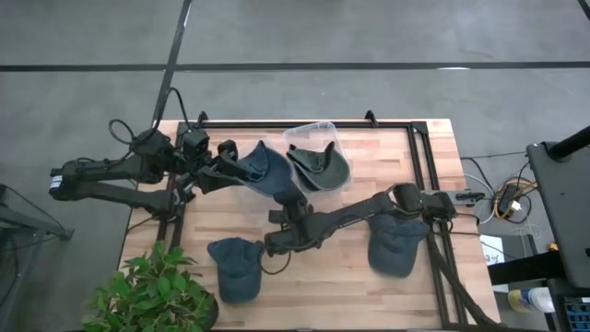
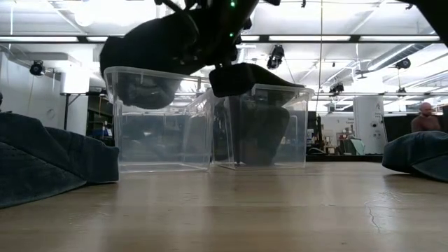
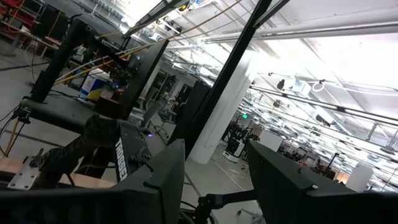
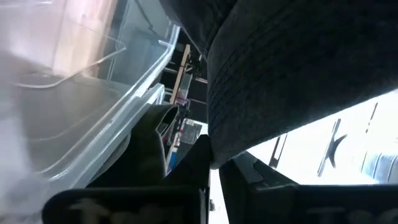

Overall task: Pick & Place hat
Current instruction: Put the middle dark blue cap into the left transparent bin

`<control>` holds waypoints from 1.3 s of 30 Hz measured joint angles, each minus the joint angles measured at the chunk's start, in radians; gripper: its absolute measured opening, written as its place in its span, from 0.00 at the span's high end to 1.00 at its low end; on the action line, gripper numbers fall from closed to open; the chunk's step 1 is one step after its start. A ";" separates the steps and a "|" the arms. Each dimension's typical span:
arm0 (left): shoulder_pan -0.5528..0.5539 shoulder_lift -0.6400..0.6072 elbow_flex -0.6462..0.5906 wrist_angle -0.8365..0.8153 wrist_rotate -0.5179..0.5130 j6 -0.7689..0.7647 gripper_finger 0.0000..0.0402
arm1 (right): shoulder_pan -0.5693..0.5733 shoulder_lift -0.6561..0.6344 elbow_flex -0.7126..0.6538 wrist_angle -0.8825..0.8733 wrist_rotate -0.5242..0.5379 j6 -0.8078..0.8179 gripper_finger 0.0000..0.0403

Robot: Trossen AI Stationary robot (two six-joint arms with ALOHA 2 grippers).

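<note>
**Blue hat held up between two arms beside the clear bins**

In the high view, a blue hat (image 1: 264, 169) sits left of centre in the frame, raised over the wooden table (image 1: 387, 286). The right gripper (image 1: 293, 200) reaches in from the lower right and is clamped tight on the hat's lower edge; its wrist view shows dark ribbed fabric pinched between the closed fingers (image 4: 186, 171). The left gripper (image 1: 224, 166) comes in from the left of the frame and meets the hat's other side. Its jaws stand well apart, and whether they grip the fabric cannot be told.

Just right of the held hat, a clear bin (image 1: 313, 138) near the top centre holds an olive-green hat (image 1: 320, 168). Another blue hat (image 1: 233, 266) lies on the table at lower centre, and a further one (image 1: 396, 244) at lower right. A potted plant (image 1: 152, 293) fills the lower left corner.
</note>
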 joint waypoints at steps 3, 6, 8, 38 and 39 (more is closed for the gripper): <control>0.000 0.000 0.000 -0.016 0.000 0.003 0.58 | -0.003 0.000 -0.001 -0.006 0.002 0.101 0.96; 0.000 0.001 0.000 -0.033 0.000 0.003 0.58 | -0.002 0.000 -0.001 -0.032 0.002 0.184 0.93; 0.000 0.002 0.000 -0.032 0.000 0.003 0.58 | -0.003 -0.001 -0.002 -0.048 0.001 0.200 0.89; 0.000 0.011 -0.001 -0.054 -0.004 0.033 0.58 | 0.207 -0.320 -0.002 -0.168 -0.231 0.940 0.56; 0.000 0.011 -0.001 -0.055 -0.005 0.034 0.58 | 0.206 -0.334 -0.004 -0.158 -0.294 0.949 0.57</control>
